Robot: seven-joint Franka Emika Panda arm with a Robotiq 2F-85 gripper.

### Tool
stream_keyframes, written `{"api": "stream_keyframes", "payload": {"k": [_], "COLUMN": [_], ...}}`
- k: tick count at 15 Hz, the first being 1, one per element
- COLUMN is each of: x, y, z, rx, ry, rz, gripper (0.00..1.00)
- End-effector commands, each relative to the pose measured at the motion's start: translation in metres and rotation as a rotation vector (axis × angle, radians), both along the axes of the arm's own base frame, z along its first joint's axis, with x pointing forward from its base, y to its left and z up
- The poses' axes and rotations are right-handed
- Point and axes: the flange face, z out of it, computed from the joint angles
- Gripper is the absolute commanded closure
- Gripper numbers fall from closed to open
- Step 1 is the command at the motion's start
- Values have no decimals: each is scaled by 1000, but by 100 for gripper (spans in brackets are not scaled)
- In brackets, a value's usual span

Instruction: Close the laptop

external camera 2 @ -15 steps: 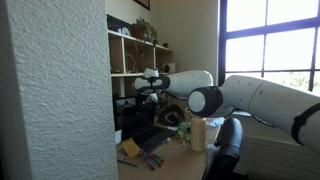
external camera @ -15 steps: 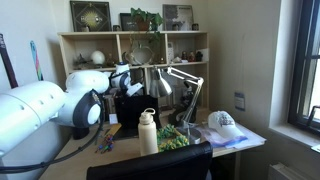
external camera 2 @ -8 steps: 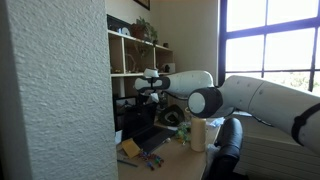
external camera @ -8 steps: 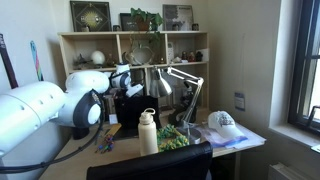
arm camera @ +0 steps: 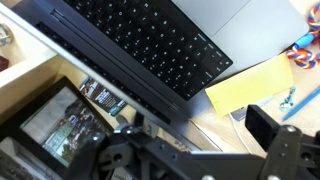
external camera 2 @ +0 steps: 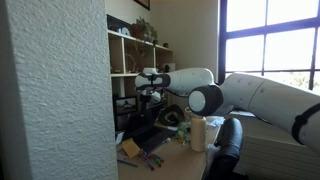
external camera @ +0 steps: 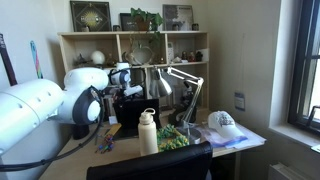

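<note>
The laptop (arm camera: 150, 45) stands open on the desk against the shelf unit (external camera: 110, 40), its keyboard deck bare in the wrist view and its dark screen upright in both exterior views (external camera: 131, 108) (external camera 2: 138, 112). The gripper (external camera: 128, 88) hovers just above the top edge of the screen, and from the wrist its fingers (arm camera: 264, 124) stand spread wide with the lid's edge between them (whether they touch the lid cannot be told). A yellow sheet (arm camera: 250, 85) lies just beside the front corner of the laptop. Behind the hinge a framed picture (arm camera: 58, 125) stands upright. A white water bottle (external camera: 148, 132) stands in front of the laptop, with a desk lamp (external camera: 185, 78) and a cap (external camera: 222, 122) further along the desk.
</note>
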Motion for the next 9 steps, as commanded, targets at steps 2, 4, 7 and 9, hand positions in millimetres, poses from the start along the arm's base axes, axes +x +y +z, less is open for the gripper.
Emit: {"api": "stream_keyframes", "payload": {"k": [2, 4, 7, 9], "x": [-10, -12, -15, -16], "y": [-2, -2, -2, -1], "z": [-4, -10, -21, -29], "rx": [-27, -19, -8, -8], "ry": [109, 136, 172, 200], "rz": [-51, -74, -108, -135], "gripper": [0, 0, 0, 0]}}
